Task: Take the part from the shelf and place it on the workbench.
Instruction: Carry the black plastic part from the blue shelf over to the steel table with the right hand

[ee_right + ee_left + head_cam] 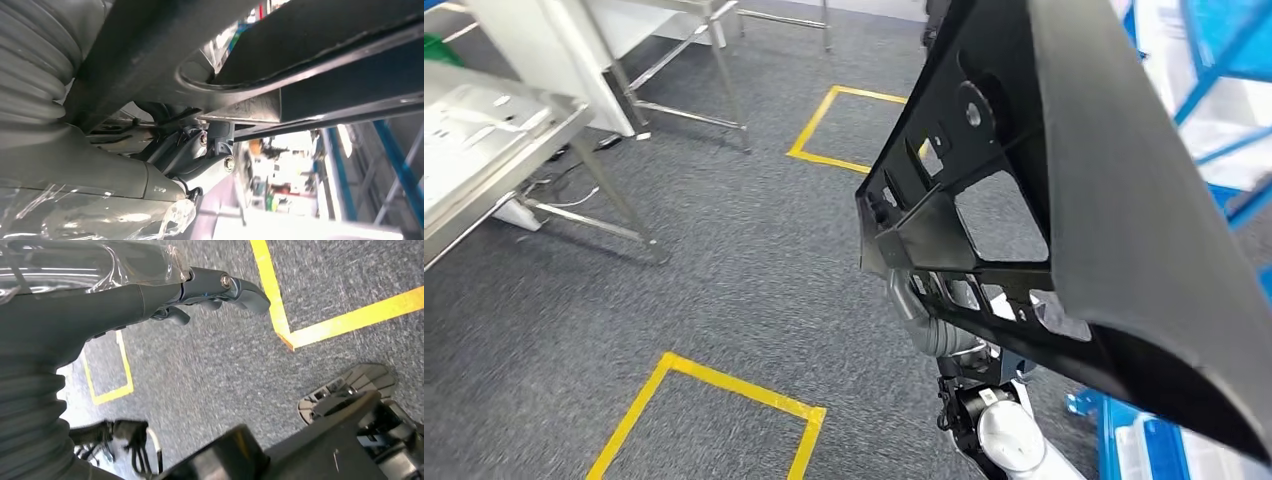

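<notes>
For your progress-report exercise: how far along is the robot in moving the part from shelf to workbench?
Done: the black plastic part is off the blue shelf. In hand: the right hand grips it, raised over the grey carpet. Left: carrying it to the metal workbench and setting it down. The left hand holds nothing.

No legible text or labels.

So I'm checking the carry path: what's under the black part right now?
Under the black part, through its openings, grey carpet and a yellow tape corner show. The right hand holds its lower edge. The solid panel hides the rest of the floor there.
</notes>
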You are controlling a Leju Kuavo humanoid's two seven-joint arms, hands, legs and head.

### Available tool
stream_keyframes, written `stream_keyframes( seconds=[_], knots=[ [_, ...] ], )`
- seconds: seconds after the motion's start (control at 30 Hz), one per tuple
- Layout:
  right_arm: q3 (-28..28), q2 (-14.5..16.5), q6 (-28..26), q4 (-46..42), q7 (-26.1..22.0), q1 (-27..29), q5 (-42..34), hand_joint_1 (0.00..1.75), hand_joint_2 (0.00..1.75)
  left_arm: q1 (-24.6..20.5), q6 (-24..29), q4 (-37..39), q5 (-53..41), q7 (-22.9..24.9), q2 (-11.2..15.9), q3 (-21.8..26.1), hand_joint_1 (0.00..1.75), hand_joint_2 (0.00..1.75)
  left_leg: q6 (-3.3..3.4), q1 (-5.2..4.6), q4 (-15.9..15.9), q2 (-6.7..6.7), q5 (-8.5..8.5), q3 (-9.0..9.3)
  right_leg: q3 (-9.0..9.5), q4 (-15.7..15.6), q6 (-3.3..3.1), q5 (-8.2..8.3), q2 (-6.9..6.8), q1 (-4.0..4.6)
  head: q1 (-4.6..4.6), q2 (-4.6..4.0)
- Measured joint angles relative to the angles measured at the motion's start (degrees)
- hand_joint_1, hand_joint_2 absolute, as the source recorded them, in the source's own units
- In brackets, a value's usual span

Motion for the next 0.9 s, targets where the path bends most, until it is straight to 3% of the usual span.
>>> stream_keyframes(
  seconds=[0.07, 0.13, 0.17, 0.2, 0.23, 0.3, 0.37, 0.43, 0.5, 0.57, 0.63, 0.67, 0.7, 0.73, 0.8, 0.87, 0.9],
  knots=[
    [-0.04, -0.09, 0.16, -0.04, 0.04, -0.15, -0.09, 1.75, 1.75, -0.05, -0.05, 0.0, 0.2, 0.02, -0.1, 0.0, 0.0, 1.75, 0.26, 0.26, -0.19, -1.35, 0.17, 0.33, -3.08, 6.56, 0.26, -3.08, 3.36, -0.11, 0.05, 0.0],
    [-0.05, -0.3, 0.24, -0.03, 0.14, -0.02, -0.32, 1.75, 1.75, -0.06, -0.09, 0.0, 0.36, 0.04, -0.17, 0.0, 0.0, 1.75, 0.38, 0.3, -0.14, -2.89, 0.14, 0.42, -7.14, 13.82, 0.39, -5.22, 4.39, -0.11, 0.08, 0.01],
    [-0.05, -0.4, 0.24, -0.03, 0.17, 0.06, -0.42, 1.75, 1.75, -0.06, -0.09, 0.0, 0.4, 0.04, -0.22, 0.0, 0.0, 1.75, 0.39, 0.32, -0.12, -3.75, 0.08, 0.5, -8.14, 15.04, 0.44, -4.82, 4.5, -0.12, 0.09, 0.01],
    [-0.05, -0.46, 0.24, -0.02, 0.2, 0.09, -0.48, 1.75, 1.75, -0.07, -0.09, 0.0, 0.42, 0.04, -0.26, 0.0, 0.0, 1.75, 0.34, 0.36, -0.08, -4.62, 0.0, 0.66, -7.95, 13.84, 0.47, -3.3, 4.6, -0.18, 0.08, 0.01],
    [-0.06, -0.49, 0.24, -0.02, 0.2, 0.09, -0.48, 1.75, 1.75, -0.08, -0.1, 0.0, 0.42, 0.04, -0.3, 0.0, 0.0, 1.75, 0.21, 0.45, -0.01, -5.47, -0.16, 0.86, -6.69, 10.54, 0.52, -0.99, 5.0, -0.29, 0.08, 0.01],
    [-0.07, -0.55, 0.24, -0.03, 0.21, 0.05, -0.49, 1.75, 1.75, -0.16, -0.18, 0.0, 0.42, 0.04, -0.37, 0.0, 0.0, 1.75, -0.3, 0.59, 0.43, -7.0, -0.7, 0.88, -3.36, 2.59, 0.58, 2.66, 7.48, -0.82, 0.09, 0.0],
    [-0.08, -0.63, 0.26, -0.04, 0.26, 0.07, -0.52, 1.75, 1.75, -0.28, -0.27, 0.0, 0.43, 0.07, -0.39, 0.01, 0.0, 1.75, -0.86, 0.69, 0.89, -8.29, -1.04, 0.29, -1.82, -1.08, 0.31, 3.34, 9.24, -1.1, 0.04, 0.0],
    [-0.08, -0.67, 0.27, -0.03, 0.3, 0.05, -0.54, 1.75, 1.75, -0.32, -0.32, 0.0, 0.46, 0.12, -0.39, 0.02, 0.0, 1.75, -1.29, 0.9, 0.98, -9.34, -1.11, -0.21, -1.71, -1.23, -0.36, 3.02, 8.27, -0.94, -0.04, 0.0],
    [-0.08, -0.64, 0.3, -0.03, 0.28, -0.16, -0.54, 1.75, 1.75, -0.32, -0.33, 0.0, 0.51, 0.24, -0.45, 0.02, 0.0, 1.75, -1.8, 0.85, 2.73, -7.66, -2.23, -1.05, -1.45, -1.36, -1.09, 2.82, 6.86, -0.89, -0.23, 0.0],
    [-0.08, -0.65, 0.38, -0.04, 0.25, -0.28, -0.55, 1.75, 1.75, -0.63, -0.26, 0.0, 0.6, 0.29, -0.5, 0.05, 0.0, 1.75, -2.34, 0.7, 8.95, -4.28, -5.18, -3.88, -1.19, -1.43, -1.6, 2.6, 5.37, -0.75, -0.53, 0.01],
    [-0.08, -0.66, 0.44, -0.02, 0.22, -0.26, -0.55, 1.75, 1.75, -1.15, -0.16, 0.0, 0.68, 0.25, -0.49, 0.11, 0.0, 1.75, -2.63, 0.7, 16.33, -2.8, -7.77, -7.33, -1.08, -1.42, -1.86, 2.36, 3.76, -0.52, -0.67, 0.01],
    [-0.08, -0.66, 0.45, -0.02, 0.21, -0.26, -0.56, 1.75, 1.75, -1.3, -0.13, 0.0, 0.69, 0.23, -0.49, 0.13, 0.0, 1.75, -2.61, 0.69, 17.81, -2.58, -7.79, -8.0, -0.98, -1.41, -1.92, 2.22, 2.99, -0.43, -0.7, 0.01],
    [-0.08, -0.65, 0.46, -0.02, 0.2, -0.27, -0.56, 1.75, 1.75, -1.29, -0.11, 0.0, 0.69, 0.22, -0.49, 0.13, 0.0, 1.75, -2.48, 0.66, 17.07, -2.41, -6.8, -7.59, -0.81, -1.41, -1.94, 2.07, 2.28, -0.35, -0.75, 0.01],
    [-0.08, -0.64, 0.49, -0.02, 0.17, -0.3, -0.57, 1.75, 1.75, -1.13, -0.1, 0.0, 0.68, 0.25, -0.49, 0.11, 0.0, 1.75, -2.2, 0.59, 14.09, -2.02, -4.9, -6.12, -0.55, -1.41, -1.93, 1.91, 1.63, -0.26, -0.79, 0.01],
    [-0.08, -0.61, 0.53, -0.02, 0.1, -0.38, -0.58, 1.75, 1.75, -0.55, -0.08, 0.04, 0.66, 0.36, -0.46, 0.07, 0.0, 1.75, -1.29, -0.01, 6.17, 0.43, -1.36, -2.48, -0.07, -1.49, -1.85, 1.63, 0.52, -0.03, -0.84, 0.0],
    [-0.08, -0.6, 0.56, -0.02, -0.01, -0.43, -0.62, 1.75, 1.75, -0.09, -0.1, 0.12, 0.69, 0.45, -0.37, 0.05, 0.0, 1.75, -0.39, -0.84, 1.73, 2.51, -0.53, -0.69, 0.01, -1.59, -1.58, 1.54, -0.61, 0.18, -0.94, 0.0],
    [-0.08, -0.58, 0.57, -0.02, -0.06, -0.46, -0.65, 1.75, 1.75, 0.0, -0.12, 0.16, 0.72, 0.46, -0.31, 0.05, 0.0, 1.75, -0.13, -1.11, 1.23, 2.48, -0.8, -0.63, 0.0, -1.66, -1.38, 1.56, -1.3, 0.28, -0.99, 0.0]
  ],
)
